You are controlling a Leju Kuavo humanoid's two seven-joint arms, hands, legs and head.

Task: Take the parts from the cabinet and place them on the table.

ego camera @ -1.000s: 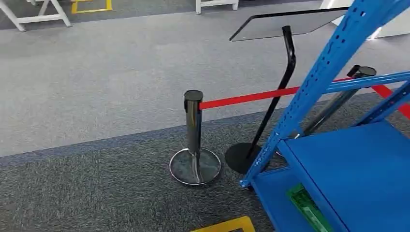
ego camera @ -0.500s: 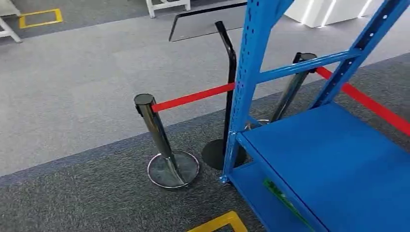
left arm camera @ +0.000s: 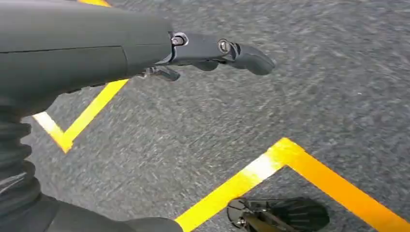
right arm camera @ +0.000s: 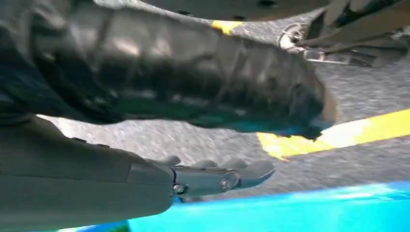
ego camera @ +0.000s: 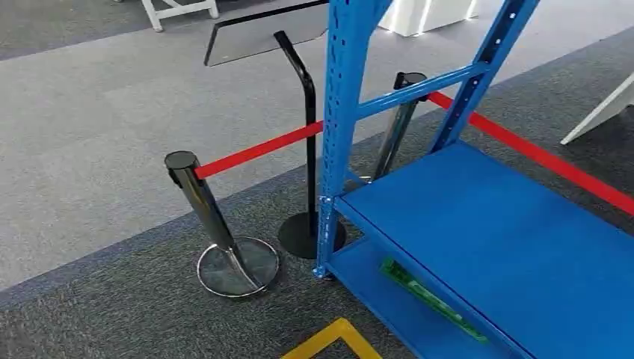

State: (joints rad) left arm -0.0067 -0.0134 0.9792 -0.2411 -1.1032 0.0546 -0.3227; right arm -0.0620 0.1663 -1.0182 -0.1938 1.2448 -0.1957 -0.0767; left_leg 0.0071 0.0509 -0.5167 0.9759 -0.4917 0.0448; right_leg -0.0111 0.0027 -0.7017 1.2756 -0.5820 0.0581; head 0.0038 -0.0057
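Observation:
A blue metal rack (ego camera: pixel 478 224) stands at the right of the head view, its upper shelf bare. On its lower shelf lies a flat green part (ego camera: pixel 430 299). My left hand (left arm camera: pixel 203 53) hangs over grey carpet with its fingers stretched out, holding nothing. My right hand (right arm camera: pixel 212 176) hangs beside the rack's blue edge (right arm camera: pixel 290 212), fingers straight and holding nothing.
A chrome barrier post (ego camera: pixel 202 209) with a red belt (ego camera: pixel 254 152) stands left of the rack. A black sign stand (ego camera: pixel 306 112) is just behind the rack's corner upright. A second post (ego camera: pixel 400 112) is behind the rack. Yellow floor tape (ego camera: pixel 329 340) lies in front.
The whole picture has slid left as the camera turned toward the rack. The rack now takes up more of the right side.

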